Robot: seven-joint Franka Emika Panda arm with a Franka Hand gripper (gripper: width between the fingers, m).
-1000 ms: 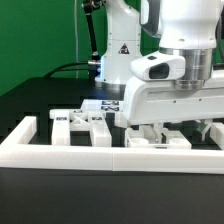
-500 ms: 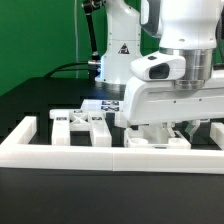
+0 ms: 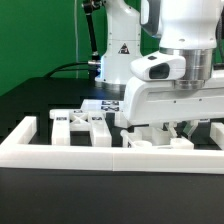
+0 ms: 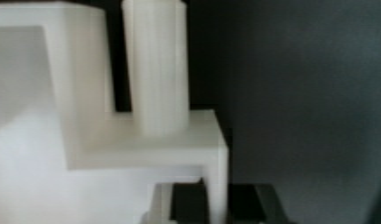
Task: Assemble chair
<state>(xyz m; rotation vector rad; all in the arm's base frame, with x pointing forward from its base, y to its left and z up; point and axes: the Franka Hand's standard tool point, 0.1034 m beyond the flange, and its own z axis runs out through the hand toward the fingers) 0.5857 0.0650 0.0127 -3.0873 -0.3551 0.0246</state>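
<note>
Item: chair [image 3: 86, 124], in loose white tagged parts on the dark surface [image 3: 35, 100], inside the white frame [image 3: 60, 152].
Item: gripper [image 3: 175, 130], low over the parts at the exterior view's right. Its jaws are closed; whether they pinch a part is unclear.
Wrist view: round peg [image 4: 155, 60] standing against a blocky piece [image 4: 160, 145].

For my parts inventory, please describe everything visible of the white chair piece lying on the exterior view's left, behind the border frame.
The chair piece is white, blocky and looks like matte plastic, with black-and-white square tags on its upper faces. Prongs reach toward the border frame, whose front rail hides its lower edge. It lies flat on the dark table, to the exterior view's left of the end effector, which does not touch it. Whether it is one piece or several is unclear.
</note>
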